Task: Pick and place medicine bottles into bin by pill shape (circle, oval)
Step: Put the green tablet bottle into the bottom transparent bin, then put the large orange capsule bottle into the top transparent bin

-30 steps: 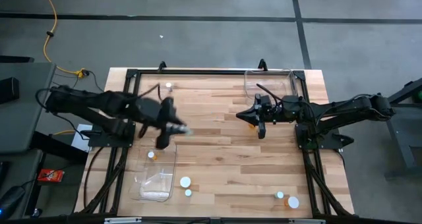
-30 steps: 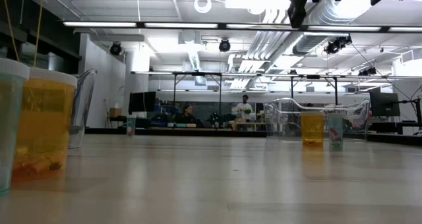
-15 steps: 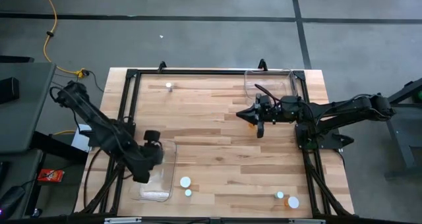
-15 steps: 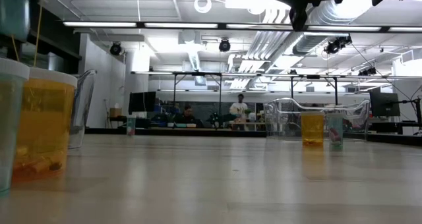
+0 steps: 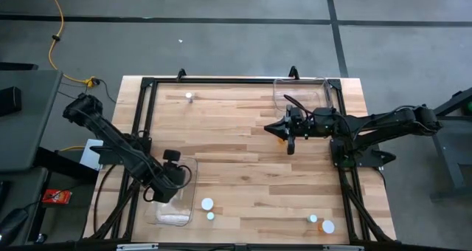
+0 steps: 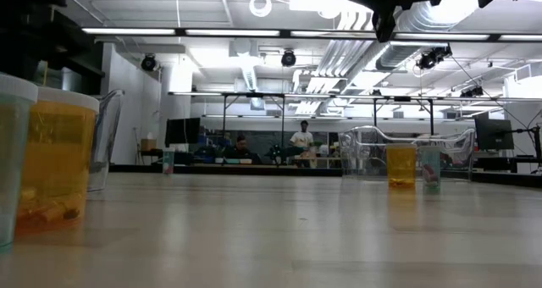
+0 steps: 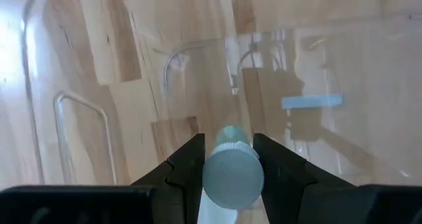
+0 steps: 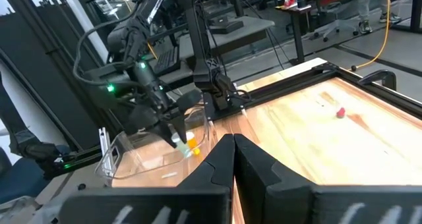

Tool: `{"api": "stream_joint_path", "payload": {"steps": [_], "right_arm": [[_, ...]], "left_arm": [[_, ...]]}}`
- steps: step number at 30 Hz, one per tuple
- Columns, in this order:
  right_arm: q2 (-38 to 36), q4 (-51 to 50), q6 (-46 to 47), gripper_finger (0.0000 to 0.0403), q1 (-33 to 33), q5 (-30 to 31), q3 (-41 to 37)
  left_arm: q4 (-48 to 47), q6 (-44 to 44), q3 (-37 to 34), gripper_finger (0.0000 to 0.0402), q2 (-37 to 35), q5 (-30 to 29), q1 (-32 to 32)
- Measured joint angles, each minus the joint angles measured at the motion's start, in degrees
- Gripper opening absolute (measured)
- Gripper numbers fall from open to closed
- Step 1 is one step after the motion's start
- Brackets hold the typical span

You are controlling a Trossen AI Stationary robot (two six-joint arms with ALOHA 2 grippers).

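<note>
A pale teal medicine bottle (image 7: 229,137) with a pale cap is between the fingers of my left gripper (image 5: 174,180), which is shut on it and points steeply down over the clear bin (image 5: 177,207) at the table's near left. The right wrist view shows this bottle (image 8: 180,145) from afar, with an orange bottle (image 8: 192,142) beside it. My right gripper (image 5: 270,129) hangs shut and level over the far right part of the table, with nothing between its fingers (image 8: 217,159). Other bottles (image 5: 207,204) (image 5: 327,227) stand on their bases on the wood. My left gripper pinches the bottle between its two fingers, one on each side of the cap end (image 7: 232,179). The fingers come from above, slanting down, and lie along the bottle. The cap faces back toward the wrist, and the body points down into the bin, clear of its floor.
A second clear bin (image 5: 301,94) stands at the far right, behind my right gripper. One small bottle (image 5: 189,97) stands at the far left. In the low view an orange bottle (image 6: 56,157) and a pale one (image 6: 12,157) stand close by. People stand in the room beyond.
My left gripper has swung from the middle left of the table toward the near edge and gone down over the clear bin, tipping to point steeply down. It has kept the pale teal bottle between its fingers throughout.
</note>
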Motion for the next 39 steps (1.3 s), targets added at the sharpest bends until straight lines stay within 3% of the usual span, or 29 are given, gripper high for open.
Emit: {"api": "stream_joint_path", "payload": {"steps": [13, 28, 34, 39], "right_arm": [[0.0, -0.1, 0.0, 0.0000, 0.0, 0.0, 0.0], [0.0, -0.1, 0.2, 0.0000, 0.0, 0.0, 0.0], [0.0, -0.1, 0.0, 0.0000, 0.0, 0.0, 0.0], [0.0, 0.0, -1.4, 0.0000, 0.0, 0.0, 0.0]], "left_arm": [[2.6, -1.1, -3.6, 0.0111, 0.0, 2.1, 0.0], [2.8, -1.2, -3.3, 0.0165, 0.0, 1.9, 0.1], [1.6, -1.1, 0.6, 0.0167, -2.8, 4.1, 1.3], [-3.8, 0.7, 7.2, 0.0167, -9.2, 1.0, 3.2]]}}
